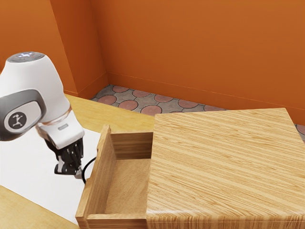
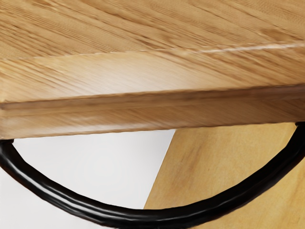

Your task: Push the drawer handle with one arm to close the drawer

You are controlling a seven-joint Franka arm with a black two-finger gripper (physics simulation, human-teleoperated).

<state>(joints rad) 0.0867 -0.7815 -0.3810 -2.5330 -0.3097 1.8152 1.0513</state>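
- At the exterior view's left, the white arm [image 1: 38,90] is angling down over the table [image 1: 14,210], and a white sheet [image 1: 28,162] is lying flat on the wood beneath it.
- Next along, the black gripper [image 1: 79,174] is pointing downward just beside the drawer handle [image 2: 143,218], on the outer side of the drawer; whether the two are touching, I cannot tell. Nor can I tell whether the hand is standing released or clenched.
- The handle is appearing in the exterior view as a thin black curve bowing out from the drawer front [image 1: 99,176]. The wrist view is giving its broad, glossy arc, with both ends meeting the woodwork and its curve crossing above the white sheet and the yellowish tabletop.
- Further right, the drawer [image 1: 128,186] is standing open, jutting out of the cabinet [image 1: 224,157] toward the gripper. The exterior view is revealing its bare wooden bottom and side walls; the wrist view is bringing up the wood grain and the stepped edges above the handle.
- At the exterior view's right, the cabinet's striped wooden top is spreading wide. Behind it, the exterior view is taking in orange walls [image 1: 190,43] and a floor [image 1: 162,99] of rounded pink and grey tiles.
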